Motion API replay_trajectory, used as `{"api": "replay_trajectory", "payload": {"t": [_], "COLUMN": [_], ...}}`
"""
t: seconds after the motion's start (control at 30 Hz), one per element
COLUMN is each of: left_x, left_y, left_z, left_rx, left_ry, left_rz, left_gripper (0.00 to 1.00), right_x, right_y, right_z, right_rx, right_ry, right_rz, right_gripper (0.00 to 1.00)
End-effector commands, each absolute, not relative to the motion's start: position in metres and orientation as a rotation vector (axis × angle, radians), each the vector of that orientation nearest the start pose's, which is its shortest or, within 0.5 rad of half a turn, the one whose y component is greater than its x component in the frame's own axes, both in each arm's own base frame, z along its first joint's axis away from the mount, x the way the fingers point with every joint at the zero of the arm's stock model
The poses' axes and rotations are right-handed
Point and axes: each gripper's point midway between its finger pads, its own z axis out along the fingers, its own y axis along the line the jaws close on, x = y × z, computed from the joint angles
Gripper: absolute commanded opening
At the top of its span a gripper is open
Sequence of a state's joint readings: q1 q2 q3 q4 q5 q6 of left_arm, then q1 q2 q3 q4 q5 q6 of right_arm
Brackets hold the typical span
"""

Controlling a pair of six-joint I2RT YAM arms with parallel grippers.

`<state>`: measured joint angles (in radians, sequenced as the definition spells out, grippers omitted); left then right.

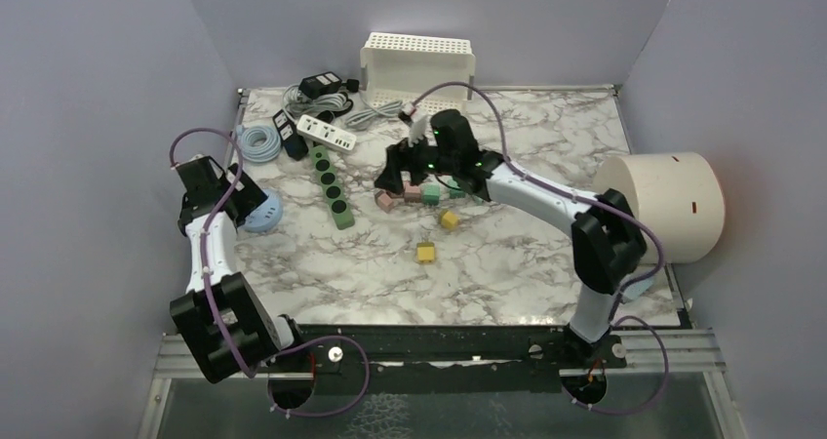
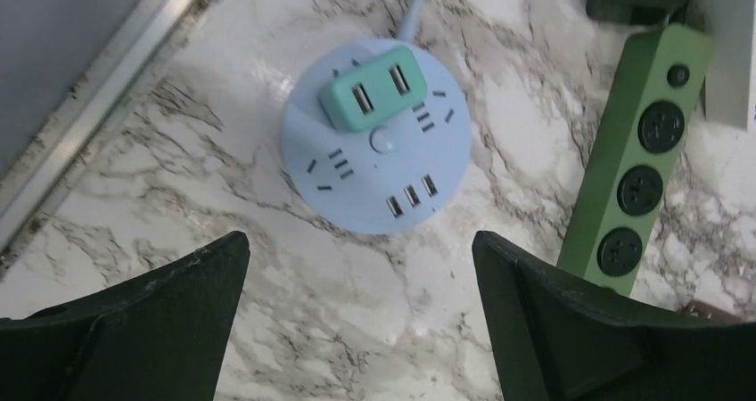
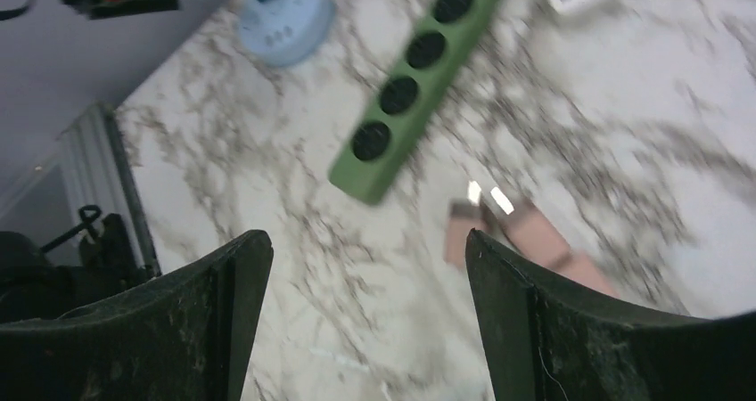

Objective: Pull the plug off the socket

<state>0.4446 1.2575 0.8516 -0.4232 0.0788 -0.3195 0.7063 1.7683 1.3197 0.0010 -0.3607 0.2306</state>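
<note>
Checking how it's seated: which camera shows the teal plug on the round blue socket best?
Left wrist: the teal plug sits sharp and central on the round blue socket. Top external hides it behind the left arm; right wrist shows it cut off, blurred, at the top edge.

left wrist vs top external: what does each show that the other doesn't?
Left wrist only: the mint plug seated on the round blue socket, the plug's two USB ports, the socket's centre button and three edge USB ports, and the left end effector open with the socket ahead of it.
Top external only: the right end effector near the coloured blocks, the white power strip, white basket and beige cylinder.
Both: the round blue socket and the green power strip.
</note>
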Motion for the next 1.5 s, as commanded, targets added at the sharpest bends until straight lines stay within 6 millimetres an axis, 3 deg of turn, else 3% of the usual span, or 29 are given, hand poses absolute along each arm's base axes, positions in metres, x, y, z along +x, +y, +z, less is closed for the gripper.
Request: {"api": "replay_trajectory", "payload": {"t": [0.0, 0.07, 0.2, 0.3, 0.33, 0.4, 0.57, 0.7, 0.8, 0.97, 1.1, 1.27, 1.3, 1.47], "left_x": [0.335, 0.346, 0.365, 0.384, 0.388, 0.39, 0.387, 0.391, 0.393, 0.399, 0.398, 0.373, 0.344, 0.331], "left_y": [0.148, 0.154, 0.166, 0.157, 0.155, 0.158, 0.168, 0.157, 0.151, 0.13, 0.101, 0.05, 0.032, 0.038], "left_z": [0.155, 0.156, 0.145, 0.122, 0.115, 0.103, 0.098, 0.082, 0.076, 0.062, 0.064, 0.059, 0.053, 0.07], "left_rx": [-0.831, -0.819, -0.78, -0.745, -0.743, -0.756, -0.759, -0.757, -0.739, -0.691, -0.65, -0.665, -0.748, -0.745], "left_ry": [1.992, 1.959, 2.003, 2.084, 2.098, 2.108, 2.115, 2.141, 2.151, 2.2, 2.221, 2.241, 2.221, 2.191], "left_rz": [-0.043, -0.047, -0.032, -0.15, -0.182, -0.176, -0.099, -0.181, -0.216, -0.3, -0.355, -0.44, -0.479, -0.407], "left_gripper": [0.97, 0.96, 0.95, 0.89, 0.86, 0.85, 0.86, 0.85, 0.78, 0.65, 0.62, 0.6, 0.6, 0.62], "right_x": [0.309, 0.309, 0.33, 0.344, 0.349, 0.352, 0.346, 0.342, 0.34, 0.334, 0.33, 0.328, 0.327, 0.332], "right_y": [0.468, 0.498, 0.545, 0.576, 0.587, 0.598, 0.593, 0.588, 0.587, 0.582, 0.575, 0.568, 0.563, 0.561], "right_z": [0.2, 0.185, 0.161, 0.133, 0.132, 0.116, 0.1, 0.1, 0.103, 0.113, 0.116, 0.12, 0.126, 0.138], "right_rx": [-1.138, -1.24, -1.268, -1.229, -1.217, -1.205, -1.203, -1.223, -1.231, -1.244, -1.257, -1.263, -1.248, -1.197], "right_ry": [1.753, 1.702, 1.634, 1.656, 1.641, 1.652, 1.657, 1.655, 1.655, 1.64, 1.639, 1.646, 1.648, 1.628], "right_rz": [1.209, 1.261, 1.299, 1.332, 1.339, 1.331, 1.341, 1.328, 1.332, 1.339, 1.324, 1.292, 1.275, 1.22], "right_gripper": [0.84, 0.83, 0.82, 0.81, 0.8, 0.8, 0.8, 0.8, 0.8, 0.8, 0.8, 0.8, 0.8, 0.77]}}
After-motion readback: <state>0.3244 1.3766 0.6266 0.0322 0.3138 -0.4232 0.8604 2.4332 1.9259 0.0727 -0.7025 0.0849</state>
